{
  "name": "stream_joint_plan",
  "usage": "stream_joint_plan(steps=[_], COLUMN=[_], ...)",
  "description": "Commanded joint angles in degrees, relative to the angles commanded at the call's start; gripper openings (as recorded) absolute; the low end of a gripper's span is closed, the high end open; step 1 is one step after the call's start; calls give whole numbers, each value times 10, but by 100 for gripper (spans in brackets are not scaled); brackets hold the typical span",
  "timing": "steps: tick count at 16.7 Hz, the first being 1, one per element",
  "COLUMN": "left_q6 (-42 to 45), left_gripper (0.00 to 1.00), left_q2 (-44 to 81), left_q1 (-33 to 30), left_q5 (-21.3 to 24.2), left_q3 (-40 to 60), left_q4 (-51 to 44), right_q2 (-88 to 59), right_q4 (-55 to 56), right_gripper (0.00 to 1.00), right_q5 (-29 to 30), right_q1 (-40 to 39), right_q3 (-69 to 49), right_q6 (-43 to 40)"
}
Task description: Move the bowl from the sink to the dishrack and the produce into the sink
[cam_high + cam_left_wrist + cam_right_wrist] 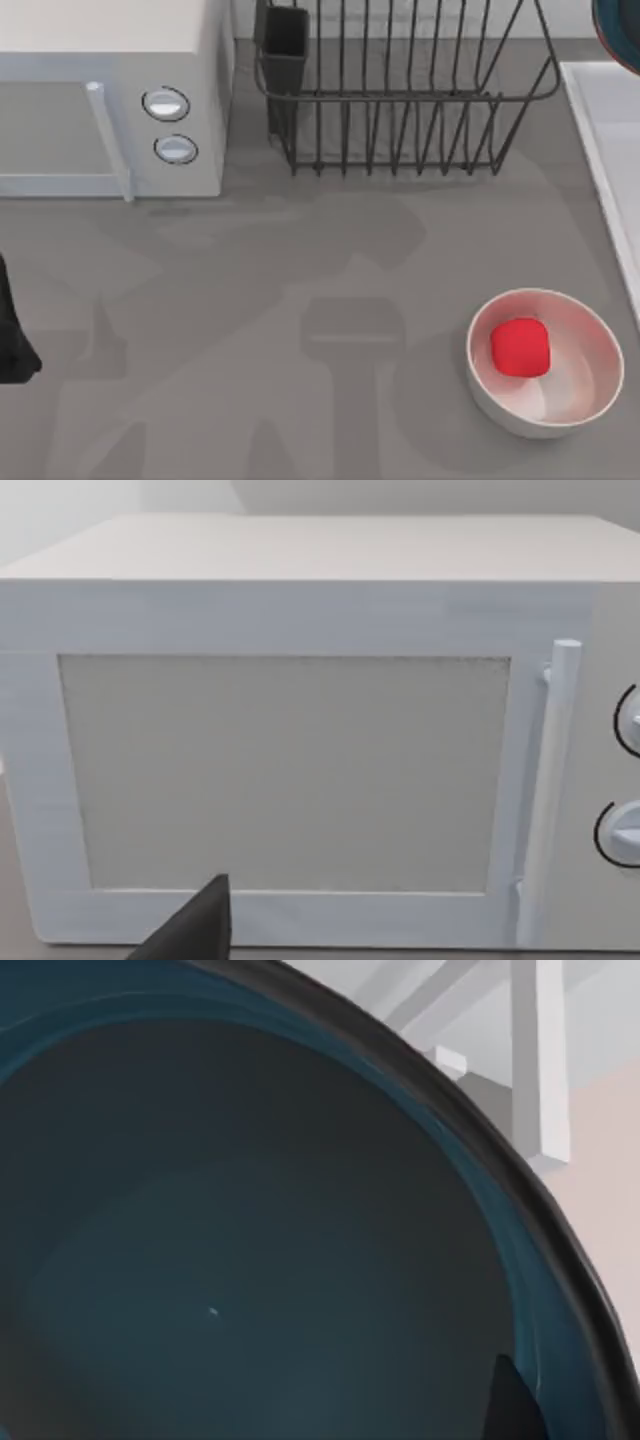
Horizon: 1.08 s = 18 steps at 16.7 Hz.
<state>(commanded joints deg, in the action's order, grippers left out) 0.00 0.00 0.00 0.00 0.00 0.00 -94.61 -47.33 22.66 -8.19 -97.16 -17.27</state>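
The grey table carries a white microwave at its far left, straight ahead of the left gripper (a dark fingertip shows before its door). The black dishrack stands just right of the microwave, the sink lies at the right edge, and a white bowl holding the red produce sits near the sink.

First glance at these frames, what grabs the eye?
The bright red produce sitting inside the white bowl at the table's front right. Behind it, the black wire dishrack stands beside the white microwave. The right wrist view looks straight into the teal bowl.
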Motion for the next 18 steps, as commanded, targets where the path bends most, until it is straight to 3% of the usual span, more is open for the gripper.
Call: stream_joint_plan(steps=[4,9,13,18], left_q6=[0,0,0,0], left_gripper=[100,100,100,100], left_q2=[0,0,0,0], left_q1=[0,0,0,0], left_q5=[0,0,0,0], left_q3=[0,0,0,0], left_q4=[0,0,0,0], right_q2=[-14,-13,-8,-10], right_q4=[198,401,468,469], right_gripper=[0,0,0,0], right_q5=[104,206,243,242], right_q1=[-183,-324,-372,-372], right_q3=[8,19,24,23], right_q6=[90,164,185,187])
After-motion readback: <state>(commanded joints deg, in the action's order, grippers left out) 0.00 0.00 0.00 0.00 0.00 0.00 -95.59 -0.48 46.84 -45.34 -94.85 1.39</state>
